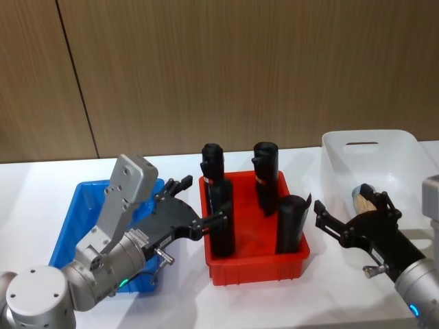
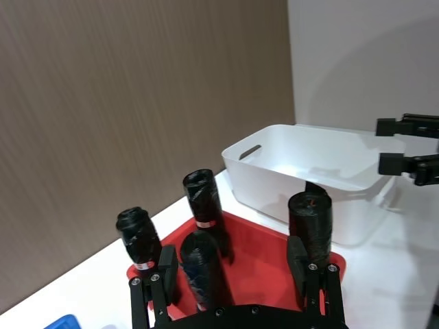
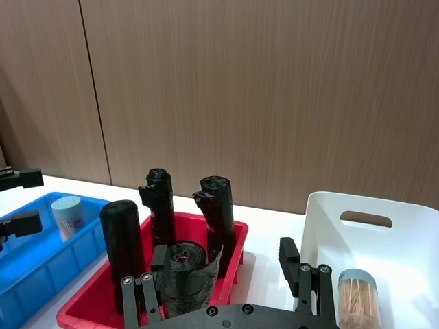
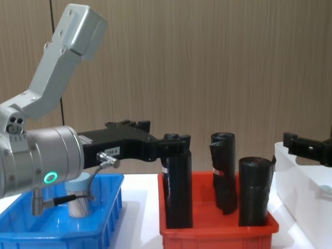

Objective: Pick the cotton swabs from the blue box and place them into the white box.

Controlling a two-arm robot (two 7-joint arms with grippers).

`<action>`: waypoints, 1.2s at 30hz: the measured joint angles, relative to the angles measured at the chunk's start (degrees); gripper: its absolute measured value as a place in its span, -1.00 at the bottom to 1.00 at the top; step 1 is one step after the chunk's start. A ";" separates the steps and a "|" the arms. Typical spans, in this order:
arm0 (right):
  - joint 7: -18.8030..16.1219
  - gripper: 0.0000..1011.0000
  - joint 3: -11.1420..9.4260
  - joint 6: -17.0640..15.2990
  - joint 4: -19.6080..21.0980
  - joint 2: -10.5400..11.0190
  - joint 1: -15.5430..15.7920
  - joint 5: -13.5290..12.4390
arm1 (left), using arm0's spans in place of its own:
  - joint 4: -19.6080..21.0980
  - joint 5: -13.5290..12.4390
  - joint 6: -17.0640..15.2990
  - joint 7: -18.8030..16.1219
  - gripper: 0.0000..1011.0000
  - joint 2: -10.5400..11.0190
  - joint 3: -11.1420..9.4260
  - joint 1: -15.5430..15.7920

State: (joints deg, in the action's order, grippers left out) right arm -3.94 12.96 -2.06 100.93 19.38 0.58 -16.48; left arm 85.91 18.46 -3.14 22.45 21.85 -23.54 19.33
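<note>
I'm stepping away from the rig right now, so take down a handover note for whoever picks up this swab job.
Left gripper: fingers open, empty, between the blue box and the red bin.
Right gripper: fingers open, empty, beside the white box.
Done: a swab tub sits in the white box.
Left: a second swab tub stands in the blue box, not yet moved. The left arm may hide others.

Bright even overhead light; shadows soft, faint.
</note>
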 joint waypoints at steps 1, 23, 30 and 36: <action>0.10 0.98 0.01 0.07 0.17 -0.03 0.16 -0.01 | 0.18 -0.19 0.07 -0.57 0.99 0.00 -0.06 -0.16; 0.16 0.98 -0.03 0.12 0.31 -0.05 0.26 0.00 | 5.52 -5.29 1.78 -16.54 0.99 0.03 -1.94 -4.39; 0.14 0.98 -0.02 0.11 0.30 -0.05 0.26 0.01 | 7.05 -6.77 2.31 -21.01 0.99 0.04 -2.45 -5.58; 0.11 0.98 -0.03 0.10 0.29 -0.05 0.25 0.02 | 7.30 -7.00 2.39 -21.78 0.99 0.04 -2.53 -5.78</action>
State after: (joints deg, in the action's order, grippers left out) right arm -3.84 12.94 -1.96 101.22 19.33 0.83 -16.46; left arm 93.21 11.45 -0.75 0.68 21.89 -26.07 13.55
